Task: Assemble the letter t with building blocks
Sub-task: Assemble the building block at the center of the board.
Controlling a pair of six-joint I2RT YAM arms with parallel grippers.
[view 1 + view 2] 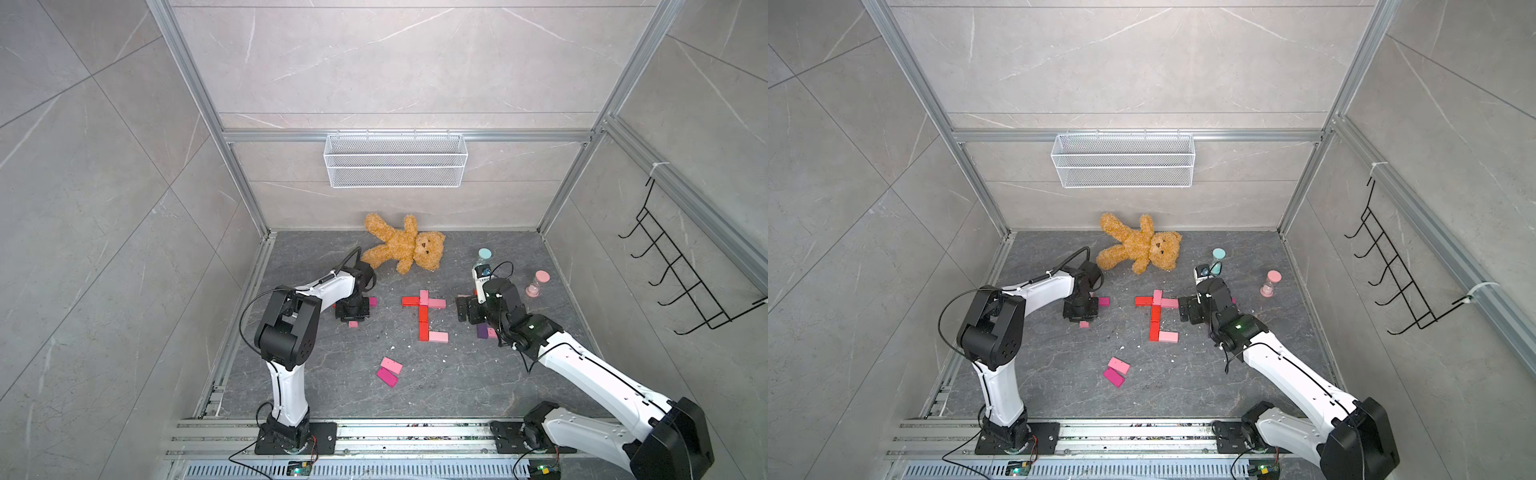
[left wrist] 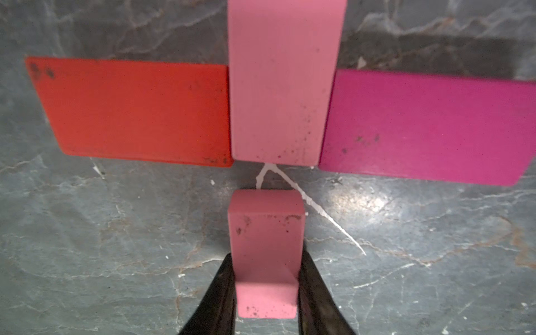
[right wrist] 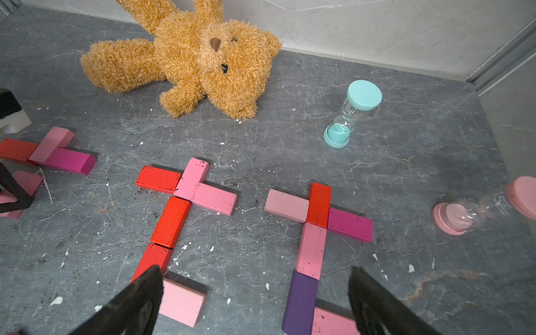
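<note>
My left gripper [image 2: 266,261] is shut on a light pink block [image 2: 265,232], gripping its long sides. Just beyond it lie a red block [image 2: 136,110], a light pink block [image 2: 281,81] and a magenta block [image 2: 423,127] forming a crossbar; a small gap separates the held block from it. In both top views the left gripper [image 1: 352,309] [image 1: 1080,309] covers most of this group. A red-and-pink t [image 1: 424,311] [image 3: 185,188] lies mid-floor. Another t [image 3: 317,208] with a purple block [image 3: 301,301] lies under my right gripper [image 3: 255,278], which is open and holds nothing.
Two loose blocks, pink and magenta [image 1: 390,371], lie nearer the front. A teddy bear [image 1: 405,245] lies by the back wall, a teal hourglass [image 1: 483,255] and a pink hourglass [image 1: 538,284] stand at the right. A wire basket [image 1: 395,160] hangs on the back wall.
</note>
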